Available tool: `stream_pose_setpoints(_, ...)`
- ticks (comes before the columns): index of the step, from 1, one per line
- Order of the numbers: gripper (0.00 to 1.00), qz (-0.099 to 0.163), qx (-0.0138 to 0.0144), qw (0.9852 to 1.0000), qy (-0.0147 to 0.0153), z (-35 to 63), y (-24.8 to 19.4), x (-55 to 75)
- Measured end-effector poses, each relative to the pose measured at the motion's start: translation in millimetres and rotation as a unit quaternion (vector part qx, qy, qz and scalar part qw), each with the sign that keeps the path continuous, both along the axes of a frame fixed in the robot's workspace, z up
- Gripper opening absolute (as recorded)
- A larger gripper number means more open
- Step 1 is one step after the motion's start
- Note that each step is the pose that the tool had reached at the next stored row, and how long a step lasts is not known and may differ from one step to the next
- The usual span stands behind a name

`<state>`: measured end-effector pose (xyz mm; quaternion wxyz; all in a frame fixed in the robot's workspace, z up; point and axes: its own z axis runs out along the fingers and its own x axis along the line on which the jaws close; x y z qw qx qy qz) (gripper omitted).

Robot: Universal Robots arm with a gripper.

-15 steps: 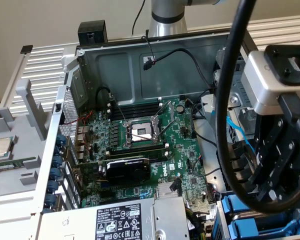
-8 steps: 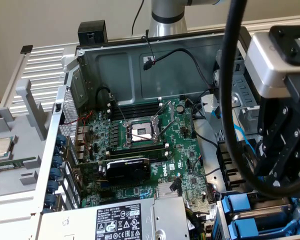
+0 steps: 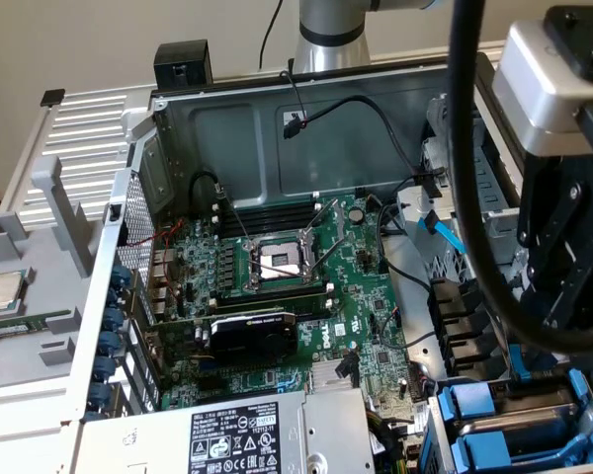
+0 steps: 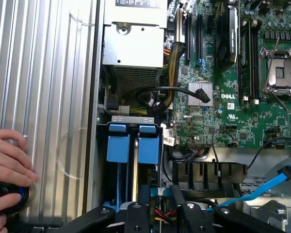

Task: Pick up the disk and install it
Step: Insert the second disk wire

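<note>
Disk: the disk (image 4: 149, 145) sits edge-on in its blue plastic carrier, slotted into the drive bay (image 4: 136, 125) at the corner of the open computer case.
Claw: the gripper (image 4: 161, 213) hangs directly over the drive bay, nearest to the disk's carrier.
Claw state: I cannot tell how far open it is, or whether it has hold of anything.
Blue carriers: two, side by side in the bay; the second blue carrier (image 4: 118, 143) stands just beside the disk, on the side towards the case wall.
Blue cable: one flat blue cable (image 4: 262, 190) runs loose across the metal just beside the bay.
Motherboard: one green motherboard (image 3: 366, 336) lies on the case floor.
Processor socket: one, the open socket (image 3: 277, 262) with its metal latch frame, near the board's middle.
Graphics card: one black graphics card (image 3: 252, 336) stands in a slot near the socket.
Power supply: one grey power-supply box (image 3: 247, 434) with a black-and-white label, next to the bay.
Loose chip: one small silver chip (image 3: 2, 291) rests on a grey tray outside the case, at the exterior view's left, well apart from the claw.
Person: a hand (image 4: 7, 160) rests on the ribbed metal panel (image 4: 48, 97), over a round black object (image 4: 5, 194) with a blue ring.
</note>
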<state>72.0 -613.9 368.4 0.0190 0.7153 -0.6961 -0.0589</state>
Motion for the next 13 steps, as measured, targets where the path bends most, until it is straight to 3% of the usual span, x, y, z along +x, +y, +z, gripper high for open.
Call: stream_pose_setpoints(13, 0.31, 0.000, -0.0001, 1.0000, 0.0000, 0.2, 0.0, 0.0)
